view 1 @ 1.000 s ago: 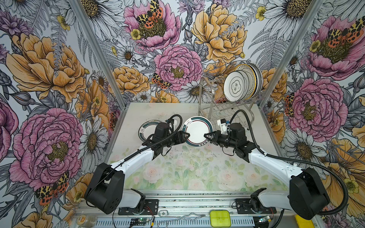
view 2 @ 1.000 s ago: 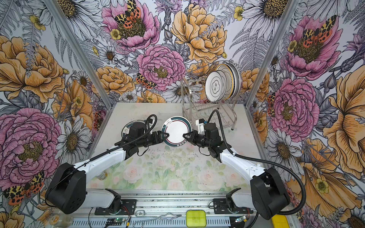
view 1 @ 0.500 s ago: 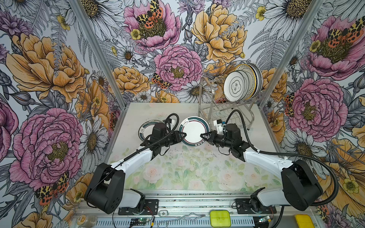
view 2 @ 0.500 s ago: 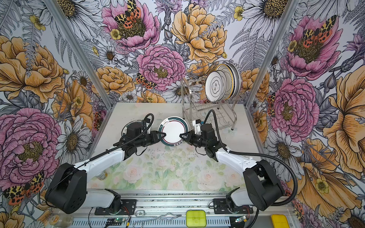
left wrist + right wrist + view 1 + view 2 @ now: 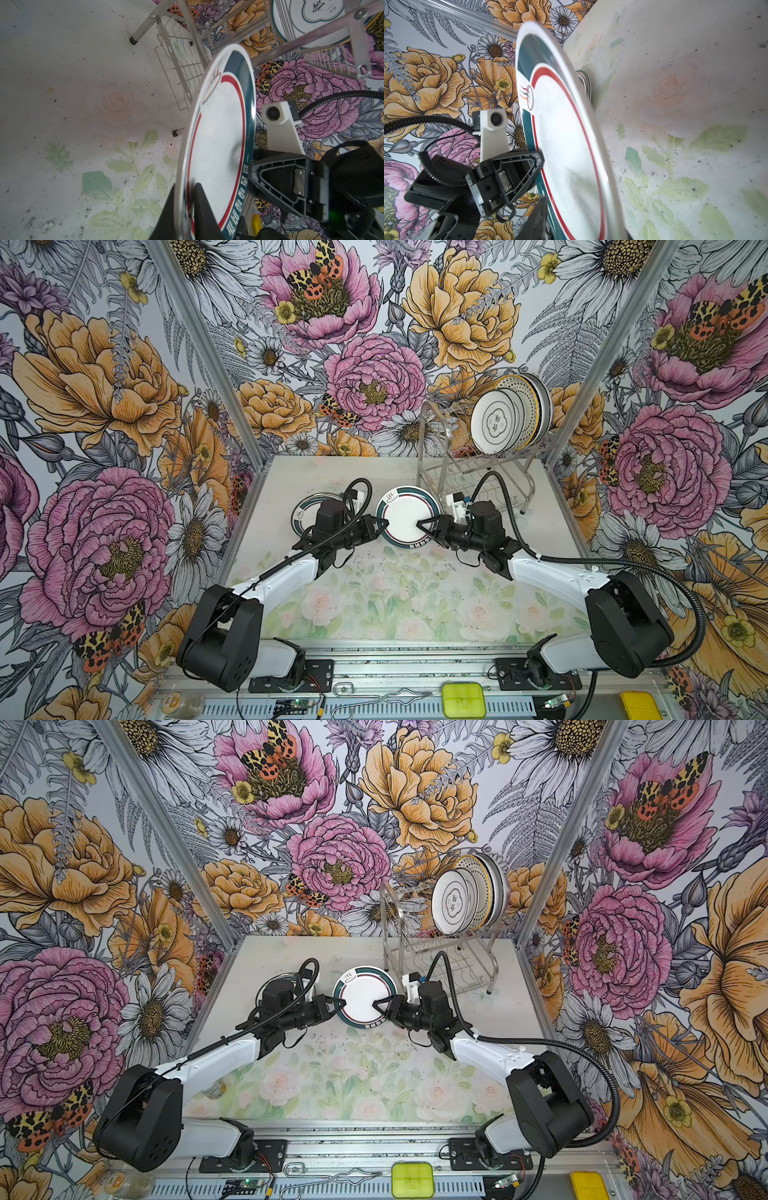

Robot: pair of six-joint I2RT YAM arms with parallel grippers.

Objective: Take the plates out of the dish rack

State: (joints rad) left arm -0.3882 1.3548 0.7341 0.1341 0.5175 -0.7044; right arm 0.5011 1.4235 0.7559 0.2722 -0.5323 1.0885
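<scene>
One plate (image 5: 303,513) is already laid flat on the counter (image 5: 374,593). Several plates (image 5: 496,423) are left upright atop the dish rack (image 5: 478,483). A white teal-rimmed plate (image 5: 405,516) is held aloft beside the rack, its rim pinched by the left fingers (image 5: 202,212). Whether the right fingers (image 5: 538,222) grip it cannot be told.

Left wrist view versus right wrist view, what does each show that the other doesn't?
Only left wrist: the dish rack with plates standing in it. Only right wrist: a second plate lying on the tabletop. Both: the teal-rimmed plate, with the opposite hand at its rim, right hand in the former, left hand in the latter.
</scene>
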